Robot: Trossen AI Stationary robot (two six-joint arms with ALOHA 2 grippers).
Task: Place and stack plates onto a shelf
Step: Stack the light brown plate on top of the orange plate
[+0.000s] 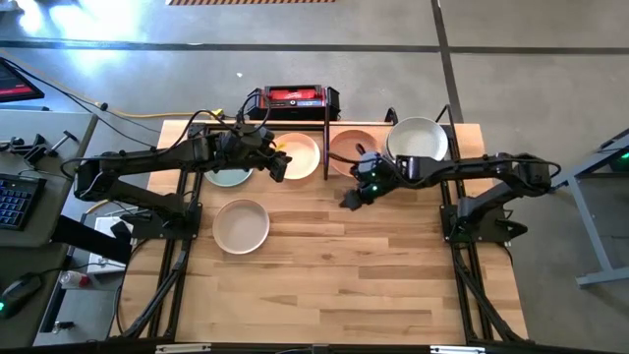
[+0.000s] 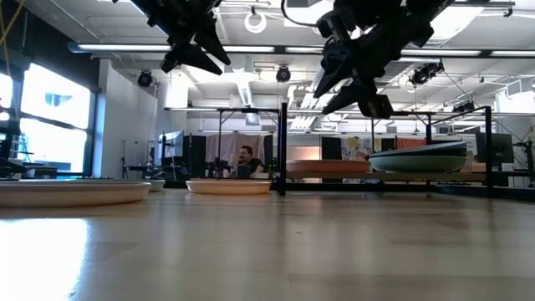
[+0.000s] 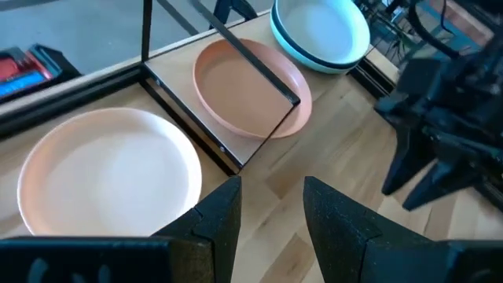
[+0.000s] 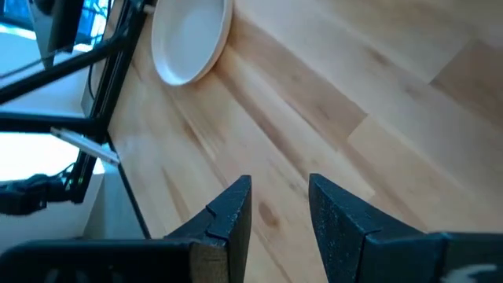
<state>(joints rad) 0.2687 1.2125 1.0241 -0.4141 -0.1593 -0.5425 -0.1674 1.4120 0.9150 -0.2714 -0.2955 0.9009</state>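
Left tool [image 3: 271,216], right tool [image 4: 279,212]: fingers slightly apart, holding nothing

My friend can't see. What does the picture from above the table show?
Two dark robot arms reach over a wooden table toward plates by the shelf at its far edge. The left tool and right tool hold nothing; one beige plate sits alone.

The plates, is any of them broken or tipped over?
No, nothing stands out. The cream plate sits flat, alone on the table, and the terracotta plate and the white plate rest level at the shelf. Both grippers are empty.
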